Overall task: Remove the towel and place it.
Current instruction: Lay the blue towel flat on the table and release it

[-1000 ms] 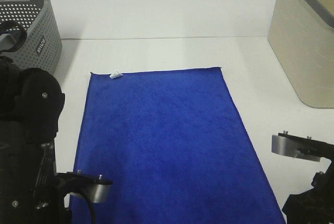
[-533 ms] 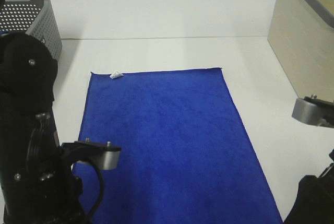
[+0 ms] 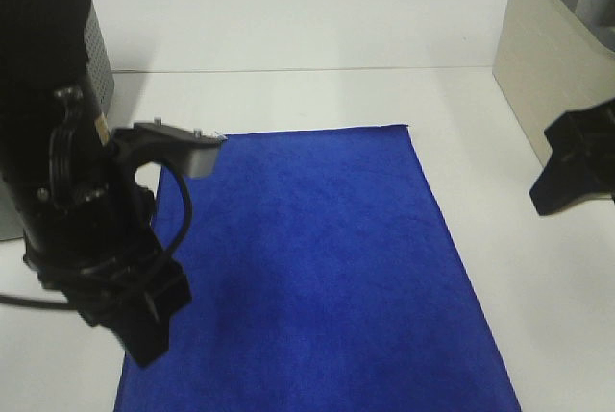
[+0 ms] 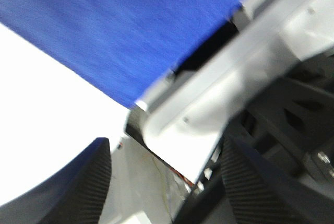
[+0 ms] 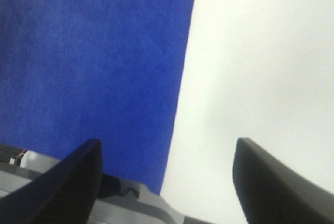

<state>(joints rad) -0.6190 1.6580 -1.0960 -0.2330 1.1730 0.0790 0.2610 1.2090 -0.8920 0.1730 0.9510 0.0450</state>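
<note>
The towel is a deep blue cloth spread flat on the white table, its long side running from near to far. My left arm hangs over its left edge, the wrist camera bracket above the far left corner. In the left wrist view my left gripper is open with nothing between its fingers, and the towel lies beyond it. My right arm is raised off the towel's right side. My right gripper is open and empty above the towel's edge and bare table.
A grey perforated basket stands at the far left, mostly hidden behind my left arm. A beige bin stands at the far right. White table lies beyond the towel, with a strip along its right side.
Both arms have risen from the near edge and swung toward the far side. The left arm now covers the towel's far left corner. The towel has not moved, and both grippers stay open.
</note>
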